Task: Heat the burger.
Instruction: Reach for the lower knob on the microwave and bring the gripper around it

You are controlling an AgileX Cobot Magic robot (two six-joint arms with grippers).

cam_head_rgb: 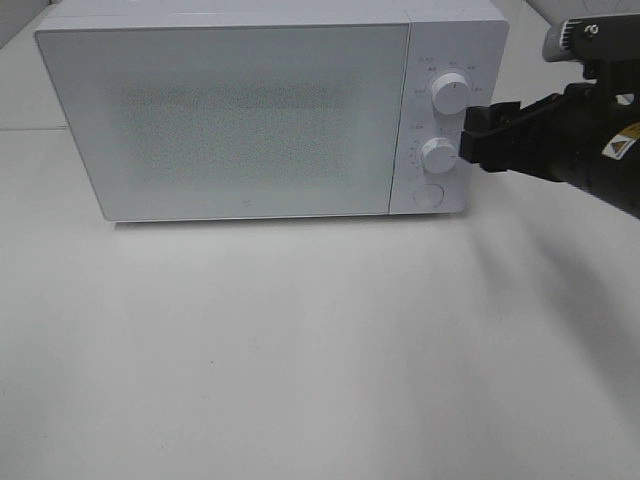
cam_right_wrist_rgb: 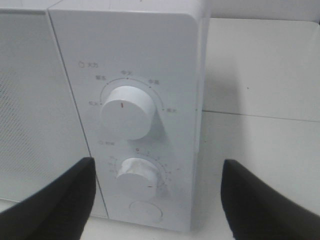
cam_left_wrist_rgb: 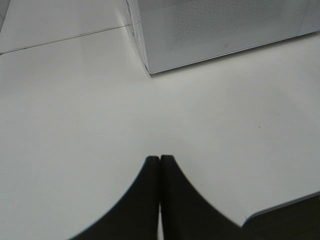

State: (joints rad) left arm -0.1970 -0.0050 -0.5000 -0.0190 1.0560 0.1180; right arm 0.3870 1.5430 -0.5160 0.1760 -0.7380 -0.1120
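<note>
White microwave (cam_head_rgb: 225, 120), boxy, standing at 12 o'clock on pale tabletop (cam_head_rgb: 300, 350). Door (cam_head_rgb: 220, 115) shut, front frosted and speckled, nothing of the inside to be made out. Control panel (cam_head_rgb: 445, 60) at 3 o'clock of door, bearing upper knob (cam_head_rgb: 449, 95), lower knob (cam_head_rgb: 438, 156) directly at its 6 o'clock, and round button (cam_head_rgb: 428, 195) lower again, all white. Short red line on face of upper knob. Right gripper (cam_right_wrist_rgb: 157, 172), black, reaching in from 3 o'clock, tips at the panel's 3 o'clock edge, level with lower knob. Fingers spread wide, holding nothing, lower knob seen between them from the right wrist; contact with knob not to be told. Left gripper (cam_left_wrist_rgb: 160, 162), black, low over bare tabletop, well short of microwave's front corner; fingers pressed together, holding nothing. Burger: seen in no view, whereabouts not to be told.
</note>
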